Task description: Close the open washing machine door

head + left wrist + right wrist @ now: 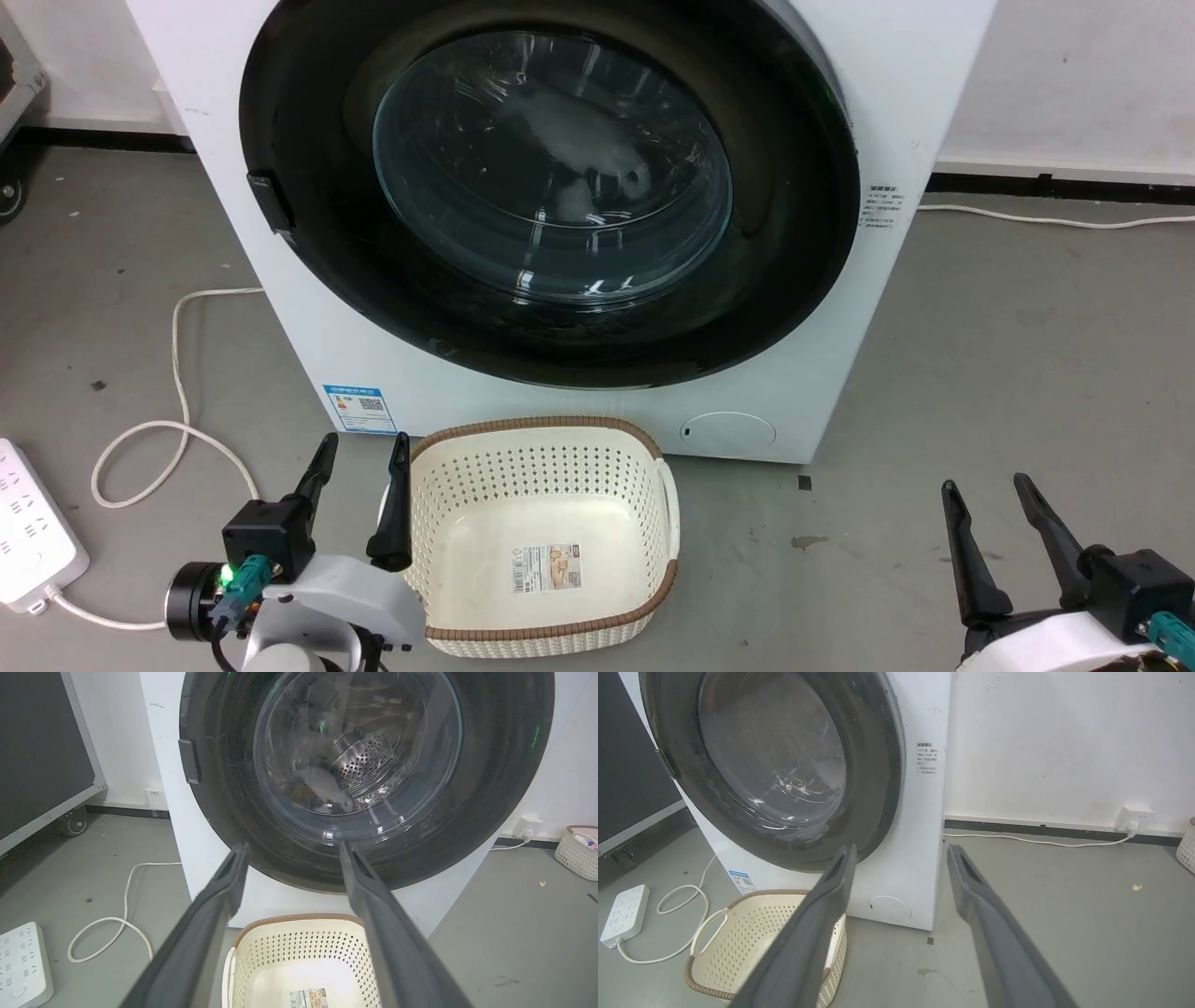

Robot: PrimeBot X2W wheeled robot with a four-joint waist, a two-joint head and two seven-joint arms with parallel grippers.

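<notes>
Low in front, the left jaws and right jaws are held spread, empty. Between them a basket (pixel 541 426) is set on the floor (pixel 990 373); beyond, the washing machine door (pixel 308 280) is seen ajar on the washing machine (pixel 901 84).

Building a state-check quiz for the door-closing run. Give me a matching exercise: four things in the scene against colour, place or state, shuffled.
1 washing machine door
2 basket
3 power strip
4 right gripper

a white, far on the robot's left
b glossy black, ajar on the washing machine
c fingers apart, low on the robot's right
d cream, brown rim, before the washing machine

Pairs: 1-b, 2-d, 3-a, 4-c
</notes>
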